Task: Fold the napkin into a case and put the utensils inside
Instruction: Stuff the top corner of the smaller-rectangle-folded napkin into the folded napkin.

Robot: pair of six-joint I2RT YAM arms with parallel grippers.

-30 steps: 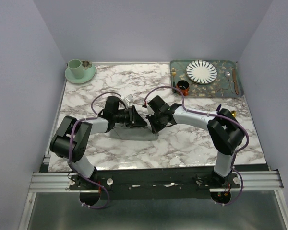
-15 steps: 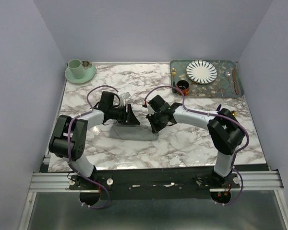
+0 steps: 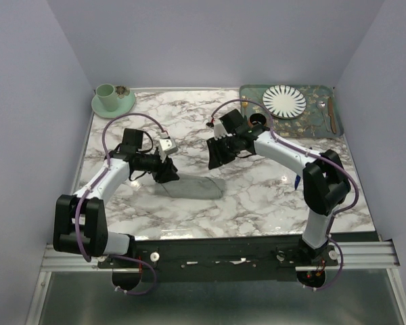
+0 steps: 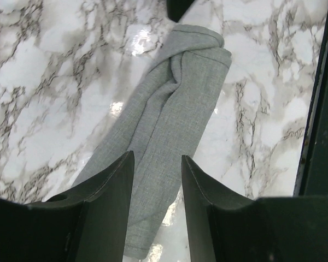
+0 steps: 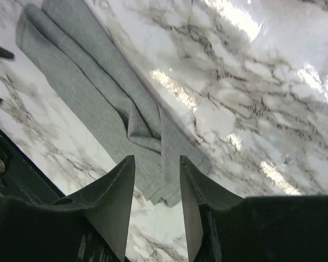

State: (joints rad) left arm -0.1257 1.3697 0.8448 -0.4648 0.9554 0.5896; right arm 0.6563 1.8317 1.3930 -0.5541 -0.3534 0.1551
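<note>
— Where's the napkin?

— On the marble counter, around the middle and a little toward the left edge. It is folded into a long narrow grey strip lying roughly parallel to the near edge.

— Is it a neat strip?

— Not quite. In the left wrist view the napkin bunches into twisted folds at its far end. In the right wrist view the napkin shows layered folds, with a loose flap at the nearer end.

— And the left fingers?

— They are at the strip's left end, parted, with nothing between them. The cloth lies flat beneath the gap.

— The right fingers?

— Also spread and holding nothing. They hang over the counter by the strip's right end, on the side toward the far edge.

— Anything else on the counter?

— A green patterned tray sits in the far right corner with a striped plate on it. A pale green cup stands on its saucer in the far left corner. A slim dark-blue thing shows beside the right arm, too small to name.
</note>
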